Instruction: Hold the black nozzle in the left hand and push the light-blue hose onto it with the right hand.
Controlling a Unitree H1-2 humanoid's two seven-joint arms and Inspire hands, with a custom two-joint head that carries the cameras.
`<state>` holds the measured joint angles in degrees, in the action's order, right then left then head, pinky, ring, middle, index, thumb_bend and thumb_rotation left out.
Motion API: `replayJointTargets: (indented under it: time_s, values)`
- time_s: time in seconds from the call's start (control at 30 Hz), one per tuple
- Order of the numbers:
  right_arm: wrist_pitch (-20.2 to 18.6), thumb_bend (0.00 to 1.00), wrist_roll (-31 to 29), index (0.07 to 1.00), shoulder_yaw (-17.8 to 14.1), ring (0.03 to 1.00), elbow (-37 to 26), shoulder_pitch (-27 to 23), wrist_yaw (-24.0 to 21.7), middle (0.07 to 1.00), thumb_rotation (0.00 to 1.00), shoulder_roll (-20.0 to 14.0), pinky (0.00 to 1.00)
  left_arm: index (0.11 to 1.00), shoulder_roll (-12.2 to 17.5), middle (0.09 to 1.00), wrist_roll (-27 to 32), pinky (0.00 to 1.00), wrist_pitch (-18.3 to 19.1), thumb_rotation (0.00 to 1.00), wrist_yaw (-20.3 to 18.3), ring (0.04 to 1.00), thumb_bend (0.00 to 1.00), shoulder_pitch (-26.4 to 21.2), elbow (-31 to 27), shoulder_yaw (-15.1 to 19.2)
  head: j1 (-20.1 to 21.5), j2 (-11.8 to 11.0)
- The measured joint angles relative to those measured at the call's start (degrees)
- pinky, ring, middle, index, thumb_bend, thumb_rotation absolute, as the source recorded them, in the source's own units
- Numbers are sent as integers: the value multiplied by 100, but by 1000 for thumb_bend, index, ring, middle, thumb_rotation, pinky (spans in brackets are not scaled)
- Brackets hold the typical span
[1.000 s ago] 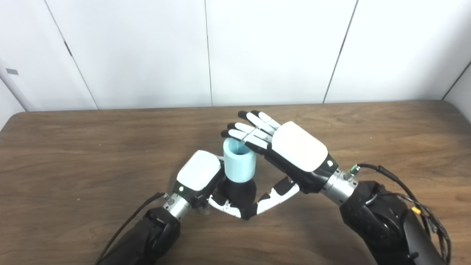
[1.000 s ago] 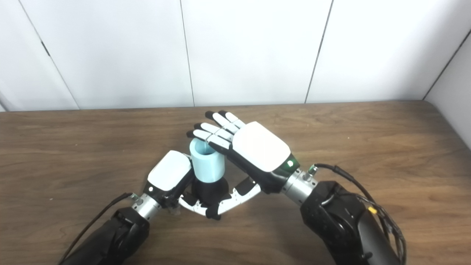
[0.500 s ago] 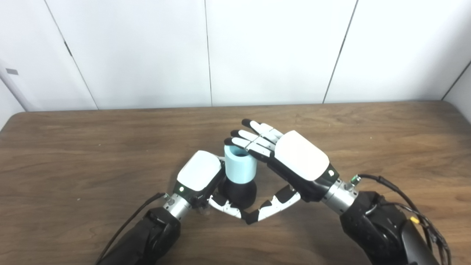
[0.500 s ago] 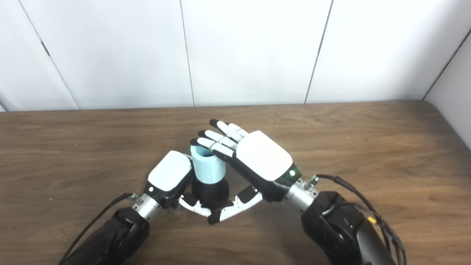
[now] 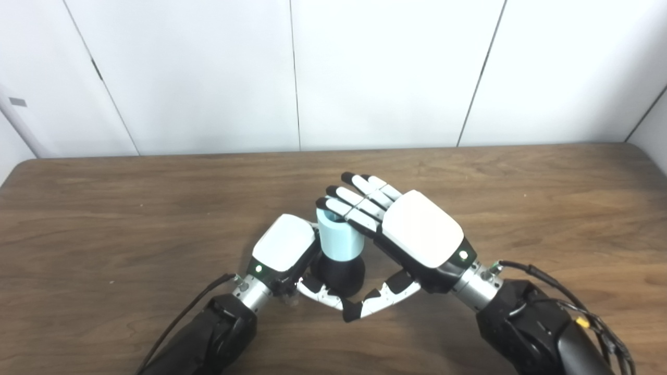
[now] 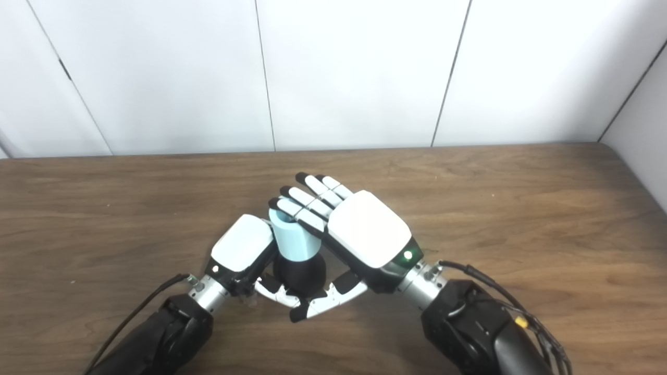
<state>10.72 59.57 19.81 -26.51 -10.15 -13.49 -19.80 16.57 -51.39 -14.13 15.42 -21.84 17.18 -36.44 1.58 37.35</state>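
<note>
Gripping the black nozzle (image 5: 340,272) low over the middle of the wooden tabletop (image 5: 104,219), with the left robot hand (image 5: 284,250) wrapped around its left side and thumb curled under the front. Standing upright on the nozzle's top, the light-blue hose (image 5: 338,239), open end facing up. Resting flat across the hose's upper rim from the right, the right robot hand (image 5: 411,234), fingers (image 5: 349,205) extended and slightly fanned apart, palm down, thumb reaching under toward the nozzle's base; spread and not clasped around anything. Running behind the tabletop, white wall panels (image 5: 385,73).
</note>
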Motion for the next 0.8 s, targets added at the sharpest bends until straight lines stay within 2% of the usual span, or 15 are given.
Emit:
replayJointTargets:
  time_s: [0.3,0.6,0.8]
  values:
    - [-39,765,277,900,143,1000,72,25,42,935,946,-94,999,518,-1,446,1,564,19,0,1,466,503,9,-2,0,0,9]
    - [-171,788,186,892,169,1000,45,31,24,935,946,-93,1000,511,4,460,6,571,22,0,8,466,504,5,-14,9,0,35]
    - [-310,801,58,886,215,987,6,57,7,928,932,-92,961,503,9,461,9,579,23,0,2,475,504,6,-24,9,9,26]
